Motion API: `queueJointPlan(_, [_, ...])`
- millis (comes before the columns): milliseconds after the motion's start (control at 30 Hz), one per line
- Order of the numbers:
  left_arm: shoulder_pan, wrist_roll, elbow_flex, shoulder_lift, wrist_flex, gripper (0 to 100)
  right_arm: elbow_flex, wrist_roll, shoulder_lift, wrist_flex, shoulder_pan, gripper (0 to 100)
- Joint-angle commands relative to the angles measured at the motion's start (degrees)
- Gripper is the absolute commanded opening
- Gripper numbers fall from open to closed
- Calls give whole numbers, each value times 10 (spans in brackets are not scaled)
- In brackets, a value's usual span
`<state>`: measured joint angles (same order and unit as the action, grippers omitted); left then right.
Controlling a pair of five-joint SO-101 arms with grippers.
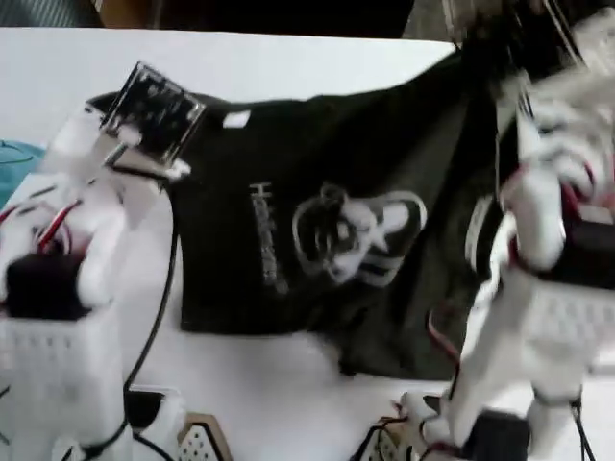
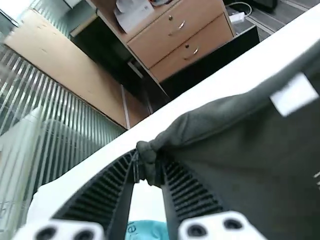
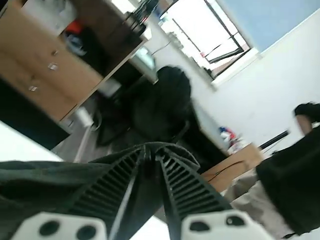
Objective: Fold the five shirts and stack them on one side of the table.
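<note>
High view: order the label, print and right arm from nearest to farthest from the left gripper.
1. label, close beside the left gripper, at the hem.
2. print, middle of the shirt.
3. right arm, at the shirt's opposite edge.

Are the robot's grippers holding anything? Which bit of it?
Both hold the dark shirt. The left gripper pinches a bunched corner, and the right gripper pinches the fabric at another edge.

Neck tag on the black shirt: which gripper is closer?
Right. The left gripper pinches the shirt hem far from the neck tag; the right gripper holds the shirt's far side.
</note>
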<state>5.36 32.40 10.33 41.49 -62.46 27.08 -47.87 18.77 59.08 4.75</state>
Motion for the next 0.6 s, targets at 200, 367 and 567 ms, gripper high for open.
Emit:
queueJointPlan(200, [-4,4,-87,-180,47,24,-11,1,-128,-46,12,20])
queueJointPlan(367, [-5,25,-128,-282,3,24,-12,1,-154,23,12,20])
queueJointPlan(567, [-8,26,-128,-359,-50,24,-12,1,-180,113,13,20])
